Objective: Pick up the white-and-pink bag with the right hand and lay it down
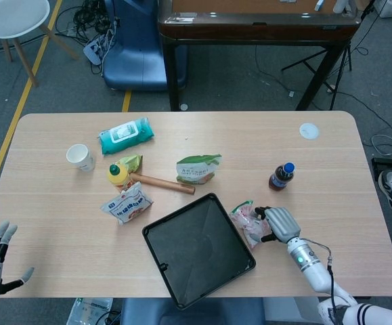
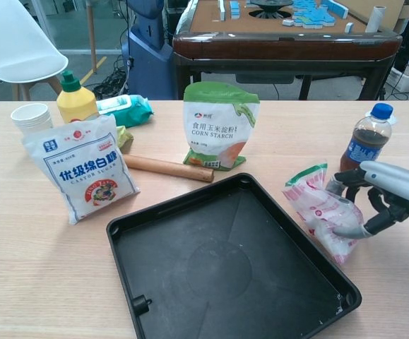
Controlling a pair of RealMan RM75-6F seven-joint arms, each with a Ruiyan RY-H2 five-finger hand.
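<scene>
Right hand fingers clasp the white-and-pink bag beside the black tray; likely soft, light, crinkly — hold mid-body.
</scene>
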